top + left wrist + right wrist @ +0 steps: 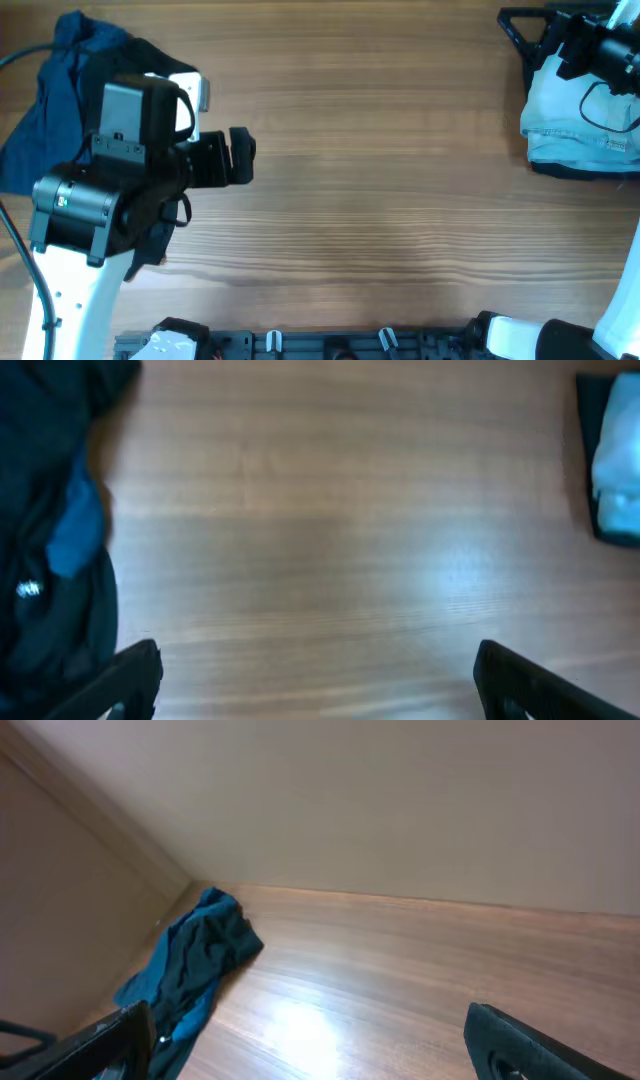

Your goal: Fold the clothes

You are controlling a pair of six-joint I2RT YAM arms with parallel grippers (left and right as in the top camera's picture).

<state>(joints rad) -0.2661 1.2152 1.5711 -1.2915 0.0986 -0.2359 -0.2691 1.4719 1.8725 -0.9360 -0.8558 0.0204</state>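
Note:
Folded pale-blue denim shorts [580, 120] lie on a dark folded garment [560, 170] at the table's right edge; both show at the far right of the left wrist view, the shorts [615, 480] on the dark one [590, 420]. A crumpled royal-blue garment [60, 90] and a black one [150, 225] lie at the far left, partly hidden under my left arm. The right wrist view shows that pile [190, 960] far off. My left gripper [240, 158] is open and empty [315, 660] over bare wood beside the pile. My right gripper [522, 38] is open and empty [310, 1020], above the shorts' far edge.
The wooden table [380, 200] stretches between the two piles. A wall rises behind the table's far side [400, 800]. The arm bases and a black rail [330, 345] run along the front edge.

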